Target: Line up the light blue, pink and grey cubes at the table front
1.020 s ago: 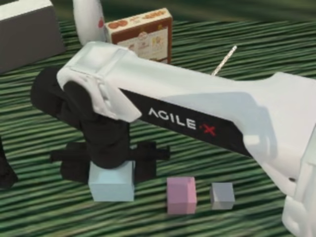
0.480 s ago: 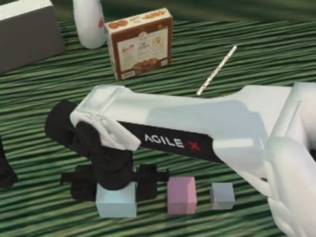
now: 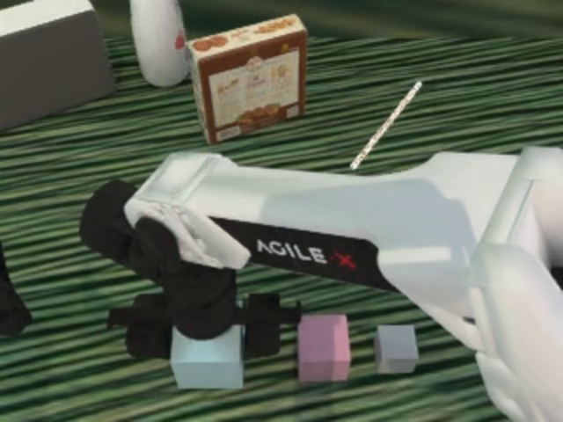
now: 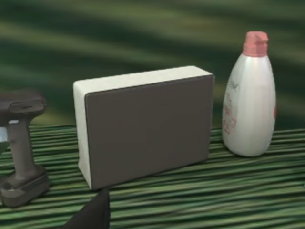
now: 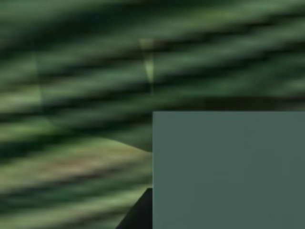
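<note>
The light blue cube rests on the striped table near its front edge. My right gripper reaches in from the right and stands over the cube, shut on it with a black finger on either side. In the right wrist view the light blue cube fills one corner, with one dark fingertip against its edge. The pink cube sits just right of it, and the grey cube is right of that, all three in a row. My left gripper is parked at the far left edge.
A large grey block stands at the back left beside a white bottle and a brown cookie box. A thin pale stick lies at the back right. The left wrist view shows a dark handheld scanner.
My right gripper carried the light blue cube toward the table front and lowered it beside the pink cube. It has barely moved in the last half second.
</note>
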Robot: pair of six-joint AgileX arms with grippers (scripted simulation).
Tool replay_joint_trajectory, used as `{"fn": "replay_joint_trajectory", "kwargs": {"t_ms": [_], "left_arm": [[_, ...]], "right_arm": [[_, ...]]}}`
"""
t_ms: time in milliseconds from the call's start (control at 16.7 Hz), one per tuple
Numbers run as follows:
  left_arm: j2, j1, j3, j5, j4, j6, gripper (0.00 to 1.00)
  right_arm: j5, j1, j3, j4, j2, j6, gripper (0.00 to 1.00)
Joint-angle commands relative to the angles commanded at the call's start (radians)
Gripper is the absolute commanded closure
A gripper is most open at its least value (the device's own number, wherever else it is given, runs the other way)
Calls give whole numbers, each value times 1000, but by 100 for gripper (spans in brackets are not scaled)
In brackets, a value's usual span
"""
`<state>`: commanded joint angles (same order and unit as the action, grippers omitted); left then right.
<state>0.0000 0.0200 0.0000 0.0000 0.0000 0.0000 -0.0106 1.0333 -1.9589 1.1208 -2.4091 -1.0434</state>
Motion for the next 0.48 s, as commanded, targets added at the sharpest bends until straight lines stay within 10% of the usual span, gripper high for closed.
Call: {"fn": "replay_joint_trajectory", "kwargs": {"t_ms": [480], "left_arm": [[0, 0, 0, 0, 0, 0, 0]], "right_arm": [[0, 0, 0, 0, 0, 0, 2]]}}
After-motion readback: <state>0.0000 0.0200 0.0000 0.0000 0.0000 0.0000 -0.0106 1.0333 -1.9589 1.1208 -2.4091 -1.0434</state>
